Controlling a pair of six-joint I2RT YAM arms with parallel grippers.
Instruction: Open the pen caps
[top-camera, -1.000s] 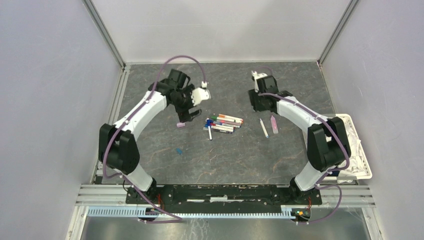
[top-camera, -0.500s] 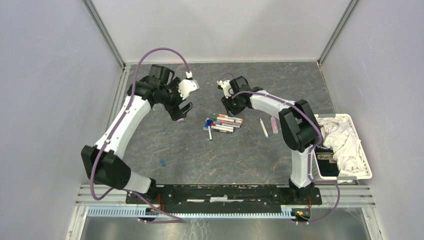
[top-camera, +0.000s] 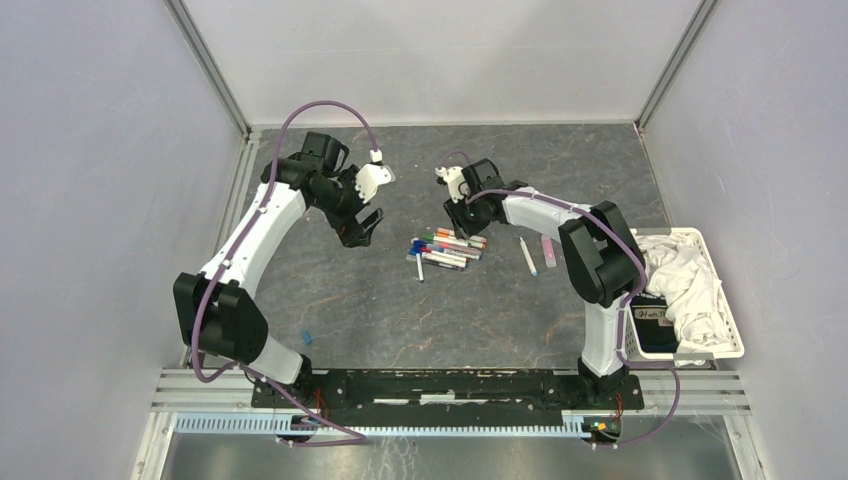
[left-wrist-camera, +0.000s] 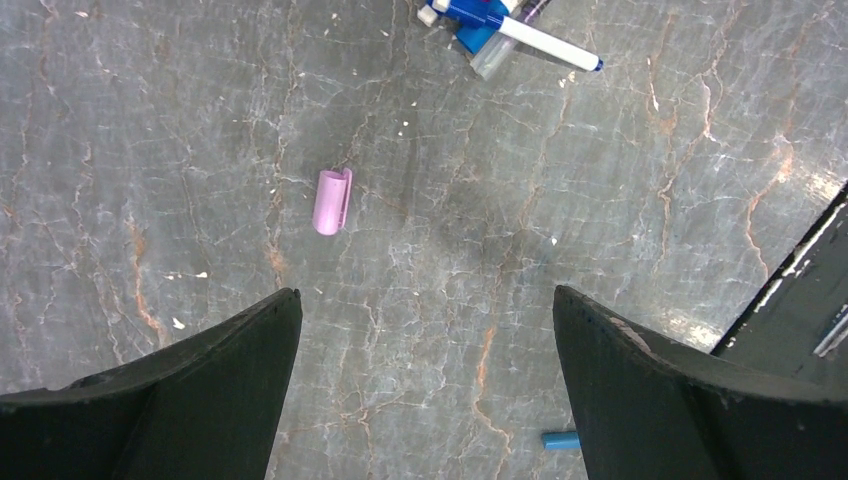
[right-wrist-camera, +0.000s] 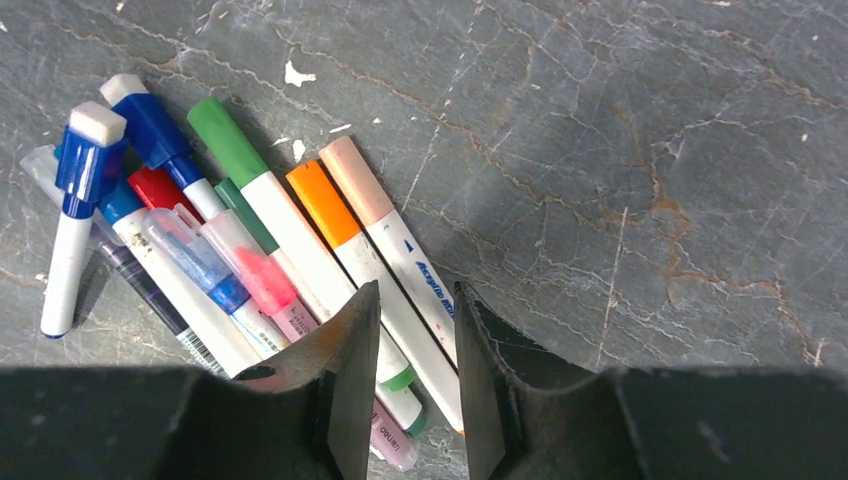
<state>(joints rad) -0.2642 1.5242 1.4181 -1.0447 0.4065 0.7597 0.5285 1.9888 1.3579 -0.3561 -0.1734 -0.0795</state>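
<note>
1. While spread wide and empty, left gripper hangs over grey stone-pattern table; stubby pink plastic cap, already off, lies just ahead, left of centre.
2. Heap of white-barrelled marker pens, caps on, near table centre; right arm nearer.
3. Right gripper: jaws narrowed astride peach-capped pen, across its long axis, cap ahead of fingers; whether pinching, cannot tell. Barrel reads "Acrylic".

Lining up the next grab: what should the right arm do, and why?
Probably close the right gripper on the peach-capped pen: its barrel lies between the narrow jaws, and the left gripper is open, free for the cap.
</note>
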